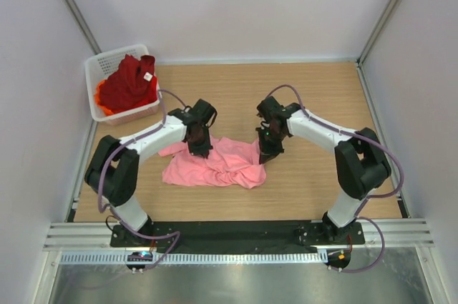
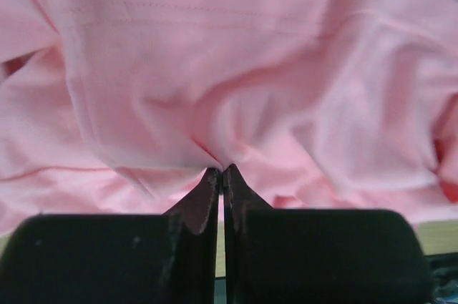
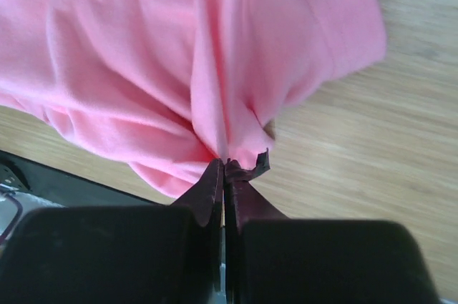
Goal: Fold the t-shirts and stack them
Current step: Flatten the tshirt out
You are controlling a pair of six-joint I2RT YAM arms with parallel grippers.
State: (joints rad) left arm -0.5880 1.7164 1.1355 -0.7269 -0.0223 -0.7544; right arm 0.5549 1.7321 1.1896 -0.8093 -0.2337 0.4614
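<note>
Crumpled low on the wooden table point(image 1: 315, 104), between the two arms and toward the near middle: the light pink t-shirt point(image 1: 215, 164). Lowered onto its far left edge: the left gripper point(image 2: 222, 172), jaws pressed together, a fold of pink cloth pinched at the tips. Lowered at the shirt's right end: the right gripper point(image 3: 224, 164), jaws likewise together, clamped on a gathered bunch of the same cloth, fabric drawn into pleats above the tips. Heaped in the white mesh basket point(image 1: 107, 57) at the far left corner of the table: the dark red t-shirt point(image 1: 129, 84), small white tag point(image 1: 148, 76) uppermost. Beneath it, visible along the basket's left side and at its right: the orange t-shirt point(image 1: 102, 96).
</note>
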